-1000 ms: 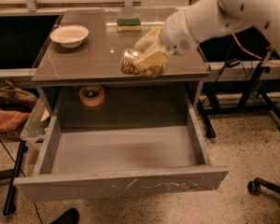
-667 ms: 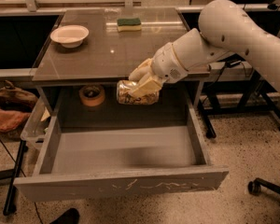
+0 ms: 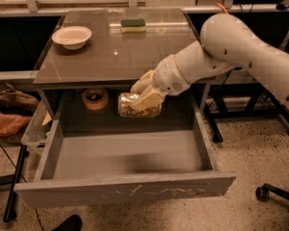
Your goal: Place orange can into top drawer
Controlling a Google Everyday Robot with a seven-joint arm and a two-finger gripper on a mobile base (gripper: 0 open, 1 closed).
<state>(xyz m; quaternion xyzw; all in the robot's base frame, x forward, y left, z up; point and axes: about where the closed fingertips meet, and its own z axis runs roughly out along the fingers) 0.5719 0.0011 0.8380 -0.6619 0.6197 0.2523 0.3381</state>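
Note:
My gripper is shut on the orange can, a dented gold and silver can held on its side. It hangs above the back part of the open top drawer, just below the table's front edge. The drawer is wide, grey and pulled fully out, with white scratches on its front panel. Its inside floor is bare. My white arm reaches in from the upper right.
A tan tape roll sits at the drawer's back left. On the table top are a white bowl and a green sponge. A clear plastic bin hangs at the left. An office chair base stands at the right.
My gripper has carried the can off the table top, down past the front edge, and lower over the open drawer. The drawer has not moved.

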